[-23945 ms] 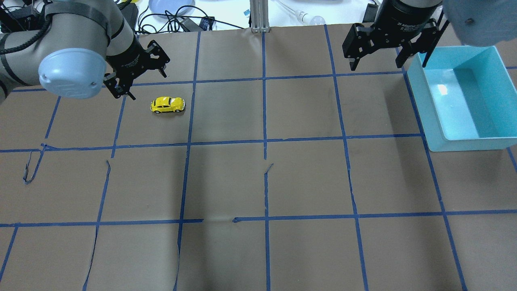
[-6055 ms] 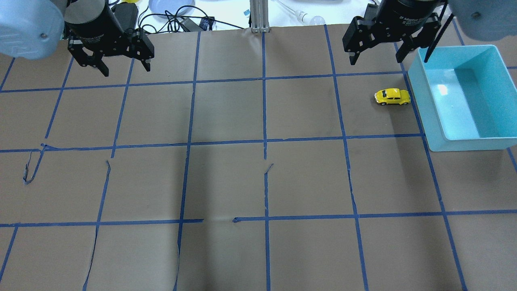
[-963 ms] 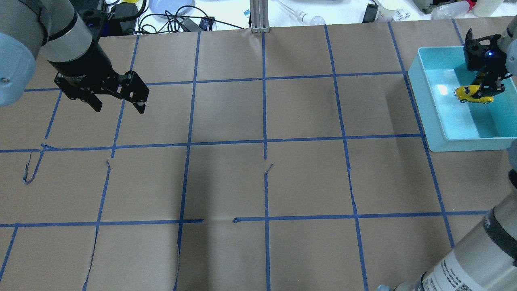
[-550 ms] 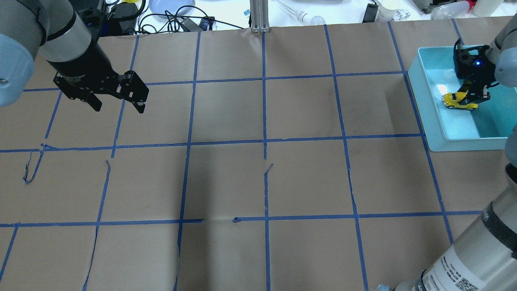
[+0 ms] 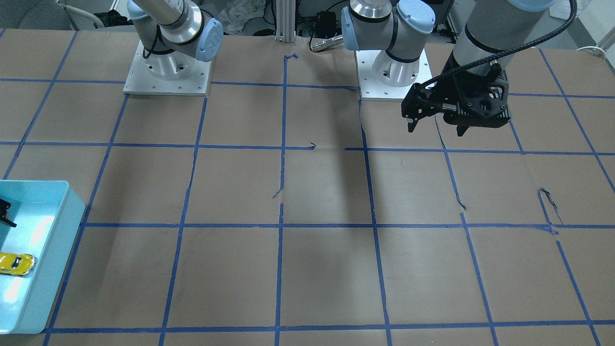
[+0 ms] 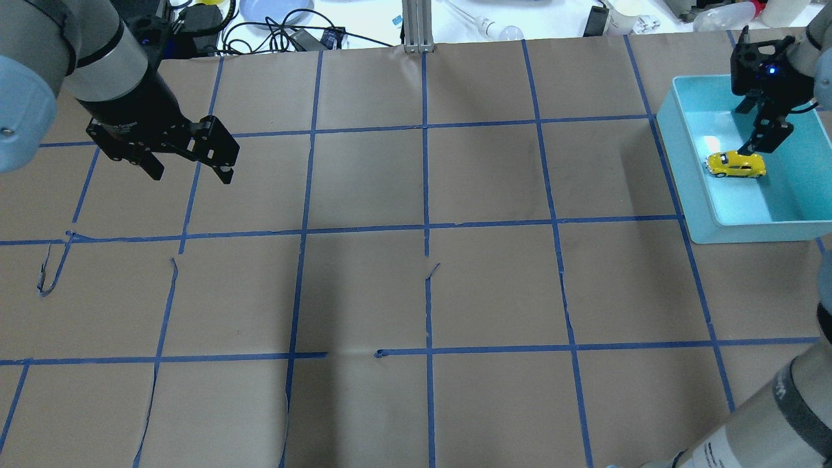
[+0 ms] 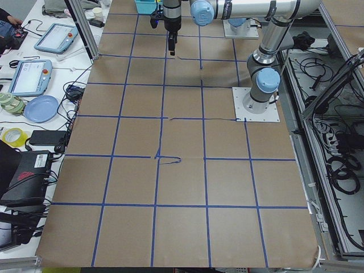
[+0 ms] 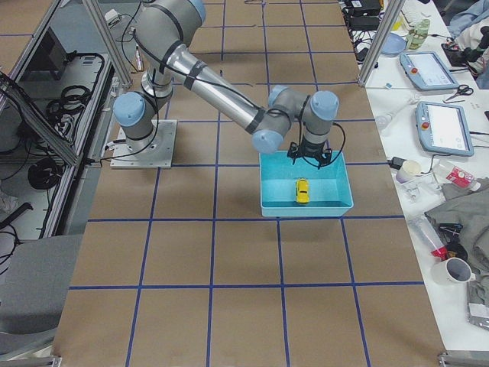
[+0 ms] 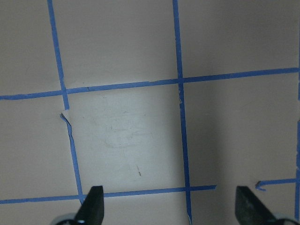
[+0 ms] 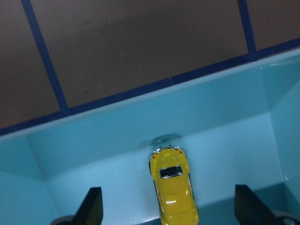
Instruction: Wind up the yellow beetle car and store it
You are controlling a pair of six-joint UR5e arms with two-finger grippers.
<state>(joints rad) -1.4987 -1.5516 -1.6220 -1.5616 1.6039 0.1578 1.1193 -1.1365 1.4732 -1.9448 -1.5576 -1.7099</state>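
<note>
Since the frame just over half a second back, the right tool (image 8: 312, 158) has let go of the yellow beetle car (image 6: 736, 164) and risen off it. The car was tilted in the grip then and now sits level on its wheels. The left tool (image 6: 192, 170) has not shifted.

The table (image 6: 416, 292) is covered in brown paper ruled into squares with blue tape, torn in a few spots. A teal bin (image 6: 754, 233) stands on it at the edge on the robot's right side.

The left tool hangs well apart from the bin, over the opposite half of the table. It is released, its jaws spread wide above bare paper and tape lines, gripping nothing.

The right tool hovers over the inside of the bin, above the car and clear of it. It too is released: in its wrist view the two fingertips (image 10: 93, 206) stand far apart on either side of the car, touching neither it nor the bin's walls.

The car rests upright on the bin's floor, lying across the bin's shorter span. One end points toward the wall that borders the open table.
</note>
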